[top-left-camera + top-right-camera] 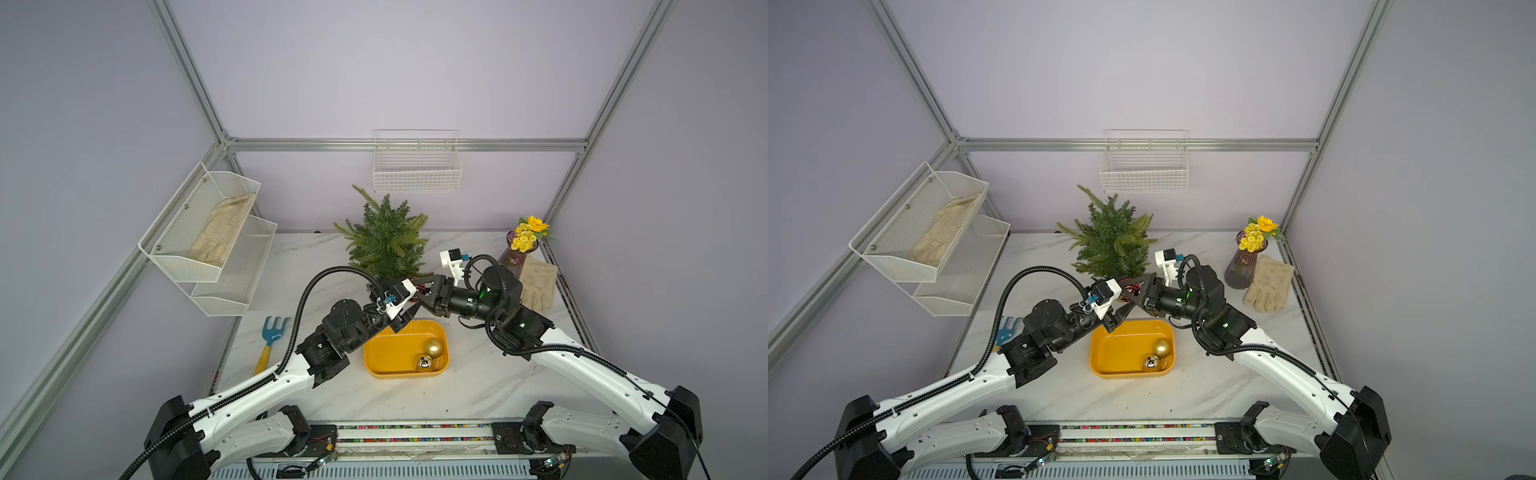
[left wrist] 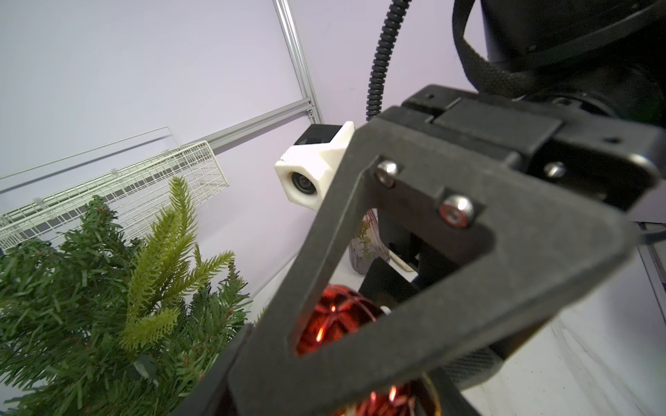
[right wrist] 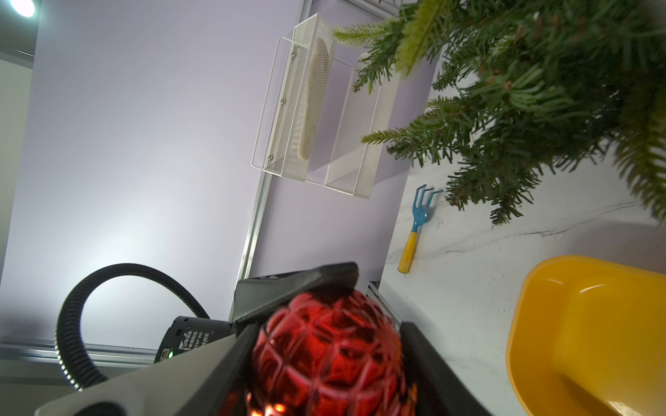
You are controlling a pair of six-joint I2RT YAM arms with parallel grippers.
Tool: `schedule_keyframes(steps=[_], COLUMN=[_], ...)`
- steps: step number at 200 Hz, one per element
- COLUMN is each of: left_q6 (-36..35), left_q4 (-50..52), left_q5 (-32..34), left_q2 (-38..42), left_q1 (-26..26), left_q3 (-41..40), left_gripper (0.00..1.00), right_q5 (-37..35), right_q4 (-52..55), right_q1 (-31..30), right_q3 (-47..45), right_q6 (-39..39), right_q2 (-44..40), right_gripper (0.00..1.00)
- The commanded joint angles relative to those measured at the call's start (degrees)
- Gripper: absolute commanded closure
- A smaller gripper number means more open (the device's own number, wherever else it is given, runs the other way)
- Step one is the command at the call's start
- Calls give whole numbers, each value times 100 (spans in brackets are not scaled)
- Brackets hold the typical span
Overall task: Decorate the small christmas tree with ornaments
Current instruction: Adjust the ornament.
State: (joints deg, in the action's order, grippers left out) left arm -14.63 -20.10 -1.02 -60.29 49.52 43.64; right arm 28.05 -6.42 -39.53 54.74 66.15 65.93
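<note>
Red ornament (image 3: pixel 328 356): clasped by the right gripper (image 1: pixel 1130 291), a finger (image 3: pixel 299 284) of the left gripper (image 1: pixel 1121 306) resting on it; whether the left grips it cannot be told. Small christmas tree (image 1: pixel 1111 249): just beyond both grippers, bare. Risk: a release before the other grip is firm likely drops the round ball toward the yellow tray (image 1: pixel 1100 353) below them.
</note>
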Motion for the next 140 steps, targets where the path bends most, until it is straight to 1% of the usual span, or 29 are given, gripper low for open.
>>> schedule_keyframes(steps=[1,11,25,38,56,69,107,140], left_q6=[-104,-109,-119,-127,-129,-152,-274,-352], left_q4=[-198,-202,-206,-255,-335,-445,-797,-803], left_q5=[-381,-395,-425,-449,-604,-845,-1633,-2300], left_q2=[158,167,206,261,380,501,797,773], left_q1=[25,31,27,30,25,30,25,28], left_q3=[-208,-211,-232,-267,-321,-374,-489,-386], left_gripper=[45,45,45,44,44,43,43,41], right_q5=[-73,-64,-38,80,367,729,2225,2856], right_q4=[-229,-246,-263,-287,-330,-435,-1293,-1304], right_q1=[33,33,41,63,152,261,330,334], right_q3=[-76,-73,-61,-14,23,13,-51,-7], right_q6=[120,121,115,41,-105,-170,-7,54], right_q2=[-106,-114,-148,-193,-269,-354,-434,-359], right_gripper=[36,30,19,15,14,14,14,16])
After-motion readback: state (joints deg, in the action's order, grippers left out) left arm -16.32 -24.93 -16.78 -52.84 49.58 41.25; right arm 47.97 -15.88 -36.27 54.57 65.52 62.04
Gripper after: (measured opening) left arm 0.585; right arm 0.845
